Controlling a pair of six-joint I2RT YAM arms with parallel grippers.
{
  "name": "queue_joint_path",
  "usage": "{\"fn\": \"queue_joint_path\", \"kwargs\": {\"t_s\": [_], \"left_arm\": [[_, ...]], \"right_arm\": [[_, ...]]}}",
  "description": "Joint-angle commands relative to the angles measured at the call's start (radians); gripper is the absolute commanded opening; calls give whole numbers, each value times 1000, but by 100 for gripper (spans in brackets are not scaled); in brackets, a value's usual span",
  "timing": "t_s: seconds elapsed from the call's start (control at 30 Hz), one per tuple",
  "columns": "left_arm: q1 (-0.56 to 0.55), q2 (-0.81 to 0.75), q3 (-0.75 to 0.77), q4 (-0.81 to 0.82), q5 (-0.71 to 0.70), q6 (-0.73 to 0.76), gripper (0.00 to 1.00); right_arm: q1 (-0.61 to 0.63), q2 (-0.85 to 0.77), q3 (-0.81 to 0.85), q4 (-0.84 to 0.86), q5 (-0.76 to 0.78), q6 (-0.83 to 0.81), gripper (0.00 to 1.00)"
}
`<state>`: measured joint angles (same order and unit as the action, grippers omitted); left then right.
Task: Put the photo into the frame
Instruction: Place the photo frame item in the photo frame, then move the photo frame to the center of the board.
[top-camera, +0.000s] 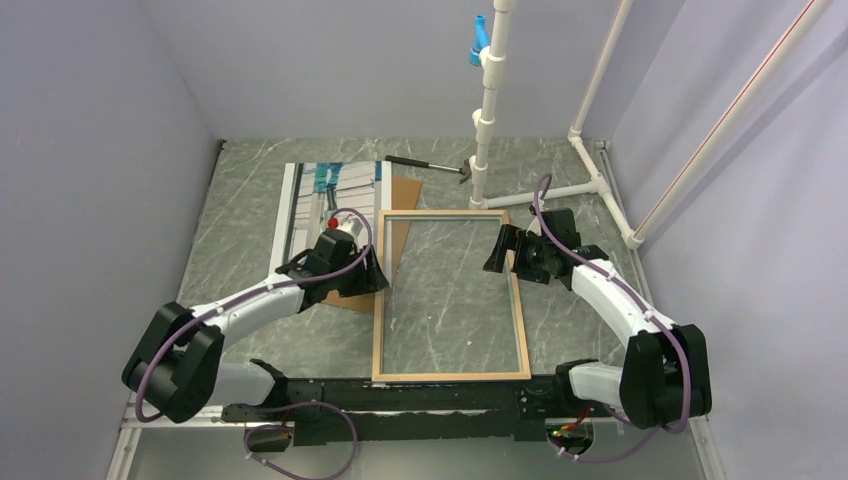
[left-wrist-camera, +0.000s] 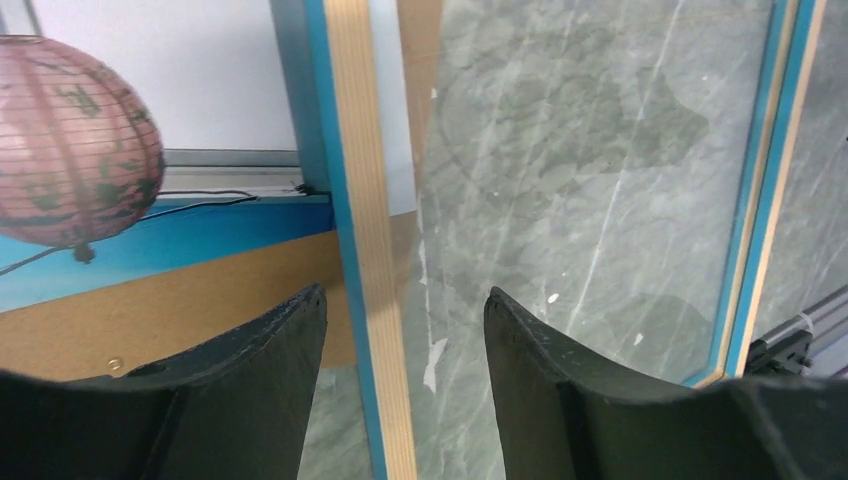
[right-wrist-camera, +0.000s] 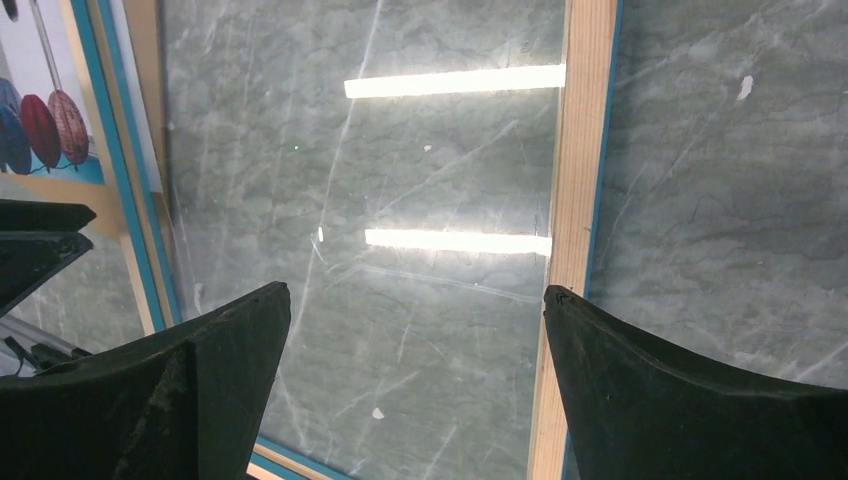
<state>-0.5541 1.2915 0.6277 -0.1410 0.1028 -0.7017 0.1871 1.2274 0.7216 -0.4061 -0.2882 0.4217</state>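
The frame (top-camera: 381, 330) lies flat in the middle of the table, light wood back up, its glass showing the marble beneath. The photo (top-camera: 310, 205) lies face up at the back left, partly on top of a brown backing board (top-camera: 405, 195). My left gripper (top-camera: 377, 277) is open and straddles the frame's left rail (left-wrist-camera: 375, 300), fingers not touching it; the photo's reddish sphere (left-wrist-camera: 75, 150) shows beside it. My right gripper (top-camera: 497, 250) is open and empty just above the glass, one fingertip (right-wrist-camera: 590, 330) by the frame's right rail (right-wrist-camera: 580, 150).
A hammer (top-camera: 425, 165) lies at the back of the table. A white pipe stand (top-camera: 487, 120) with a blue clip rises behind the frame, and its base pipes (top-camera: 600, 185) run along the back right. Grey walls close in both sides.
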Motion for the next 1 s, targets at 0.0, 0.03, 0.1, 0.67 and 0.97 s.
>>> {"fn": "queue_joint_path", "kwargs": {"t_s": [0.0,0.03,0.1,0.67,0.97], "left_arm": [[-2,34,-16,132,89,-24,61],[-3,46,-17,154,94,-29,60],[-3,69,-19,177,105,-34,58],[-62,174,41,203,117,-64,28],[-116,268,145,170,83,-66,27]], "right_arm": [[1,-41,50,-7,-3,0,100],[0,-43,51,-8,-3,-1,100],[1,-47,54,-11,-3,-1,100],[0,-52,71,-17,-15,1,100],[1,-56,70,-17,-20,2,100]]}}
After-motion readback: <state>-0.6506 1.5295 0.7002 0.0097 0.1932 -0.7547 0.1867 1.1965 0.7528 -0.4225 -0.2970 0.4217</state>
